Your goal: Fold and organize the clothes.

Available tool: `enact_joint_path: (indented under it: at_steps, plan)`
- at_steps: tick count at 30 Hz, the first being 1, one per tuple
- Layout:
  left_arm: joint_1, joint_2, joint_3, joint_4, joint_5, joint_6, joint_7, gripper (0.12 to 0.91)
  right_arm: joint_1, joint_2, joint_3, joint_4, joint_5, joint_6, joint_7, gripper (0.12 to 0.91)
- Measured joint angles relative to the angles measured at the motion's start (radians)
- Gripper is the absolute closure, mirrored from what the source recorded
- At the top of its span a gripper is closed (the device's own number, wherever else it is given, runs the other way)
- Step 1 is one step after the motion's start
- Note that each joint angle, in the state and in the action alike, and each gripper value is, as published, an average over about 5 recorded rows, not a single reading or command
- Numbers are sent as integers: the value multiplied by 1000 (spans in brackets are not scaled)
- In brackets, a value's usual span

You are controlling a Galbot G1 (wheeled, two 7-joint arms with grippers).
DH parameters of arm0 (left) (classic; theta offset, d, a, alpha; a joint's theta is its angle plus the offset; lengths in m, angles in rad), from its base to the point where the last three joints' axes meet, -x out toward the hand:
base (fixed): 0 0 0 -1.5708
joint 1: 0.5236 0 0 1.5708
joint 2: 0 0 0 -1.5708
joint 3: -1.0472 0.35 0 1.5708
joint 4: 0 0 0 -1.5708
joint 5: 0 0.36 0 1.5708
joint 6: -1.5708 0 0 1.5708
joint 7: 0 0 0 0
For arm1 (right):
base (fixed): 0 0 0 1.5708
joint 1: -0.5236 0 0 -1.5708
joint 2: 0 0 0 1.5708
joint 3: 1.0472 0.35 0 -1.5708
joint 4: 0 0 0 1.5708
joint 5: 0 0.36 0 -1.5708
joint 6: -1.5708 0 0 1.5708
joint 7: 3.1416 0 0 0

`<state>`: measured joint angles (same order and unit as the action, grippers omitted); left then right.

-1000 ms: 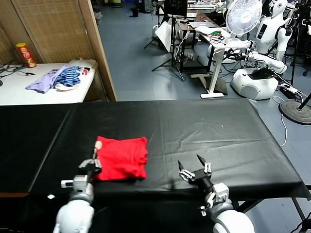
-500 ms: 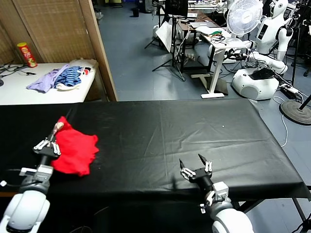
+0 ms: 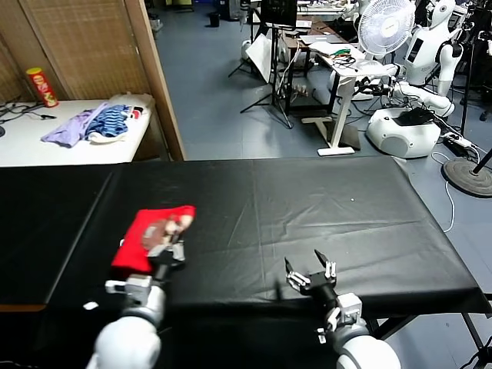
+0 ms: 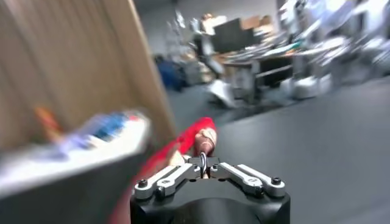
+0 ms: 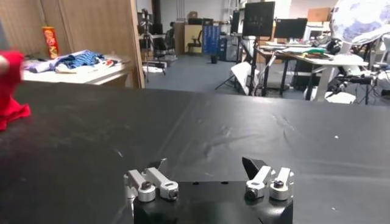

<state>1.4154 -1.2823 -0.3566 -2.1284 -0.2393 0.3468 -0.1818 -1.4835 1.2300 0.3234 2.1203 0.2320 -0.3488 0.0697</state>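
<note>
At the near edge of the black-covered table (image 3: 323, 207), on the right, the right gripper (image 3: 310, 275) waits with its fingers spread wide and nothing between them; the right wrist view shows both fingertips apart over bare black cloth. Near left, the left gripper (image 3: 165, 247) is pinched tight on a fold of the red T-shirt (image 3: 146, 231), and the left wrist view shows the jaws closed together with red fabric and a patch of brown-and-white print running away from their tips. The shirt is held up over the left part of the table with its print showing near the gripper, and the head view cannot settle whether all of it hangs from the grip or part rests on the cloth. The step in hand looks like carrying a pinched edge to lay down a fold. To do it well, the left arm should keep the pinch firm, move low and evenly so the loose cloth trails flat rather than bunching, and let go only once the edge lies squarely over the layer beneath. Farther off to the left, a white side table (image 3: 31, 142) holds lavender and blue-striped garments (image 3: 88, 124) and a red can (image 3: 40, 86), all well apart from the work.
</note>
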Motion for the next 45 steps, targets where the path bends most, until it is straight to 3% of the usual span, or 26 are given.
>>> enact_joint_path:
  at_steps: [2,5,11,13,16,23,30,35,38,45]
  plan:
    - [-8,-43,35,10,-3,-25,20,872,9,-9,-10,-5,15,-2,-14,227]
    - [-11,-83,74,22,7,-78,58,796,26,-23,-28,-15,23,-12,-41,227]
    - [0,-103,116,24,28,-222,169,476,76,-49,-76,-36,45,-51,-78,227]
    - [7,-105,118,20,19,-261,200,361,96,-51,-95,-41,83,-72,-76,227]
    - [16,-108,111,15,12,-296,224,258,132,-45,-126,-53,161,-107,-50,227]
    - [43,-108,79,10,18,-331,230,232,222,-4,-203,-105,308,-141,48,255]
    - [78,-122,60,9,46,-357,220,232,295,50,-251,-188,360,-146,83,483]
    - [101,-123,44,4,47,-371,214,232,340,62,-259,-254,378,-146,70,765]
    - [112,-122,34,3,49,-377,208,232,366,60,-260,-291,361,-134,49,878]
    - [128,-121,16,13,72,-393,198,232,436,19,-247,-373,176,-34,-67,901]
